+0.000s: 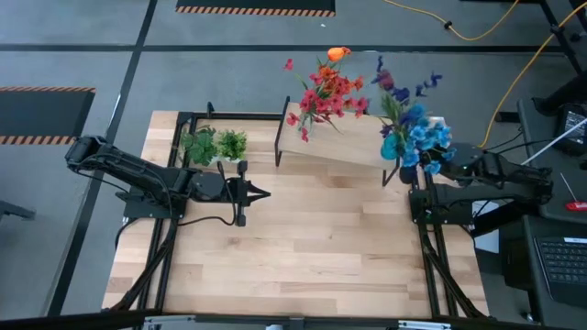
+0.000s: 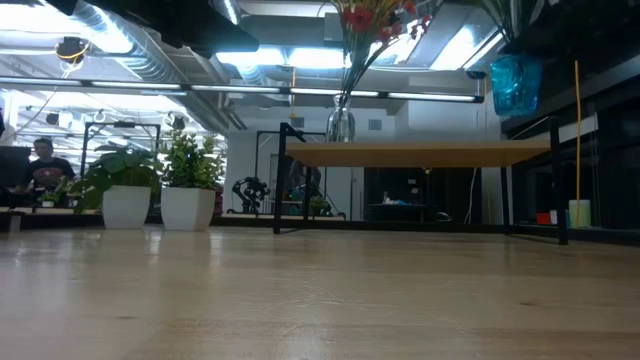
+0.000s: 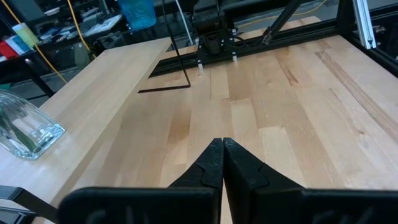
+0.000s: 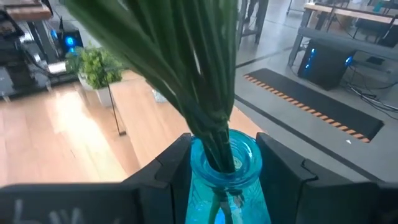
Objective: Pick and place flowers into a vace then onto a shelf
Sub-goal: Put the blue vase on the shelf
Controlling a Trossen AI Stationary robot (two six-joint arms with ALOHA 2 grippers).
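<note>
We see the right tool (image 4: 221,163) clenched on the translucent blue glass vase (image 4: 222,180) of blue-and-purple long-stemmed flowers (image 1: 415,124), raised beside the light-wood black-legged shelf (image 1: 344,147), likely for placing; left tool (image 3: 222,163) clenched, idle above the bench (image 1: 312,247).

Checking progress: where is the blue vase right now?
The blue vase is in the right tool, raised at the shelf's right end in the high view.
</note>
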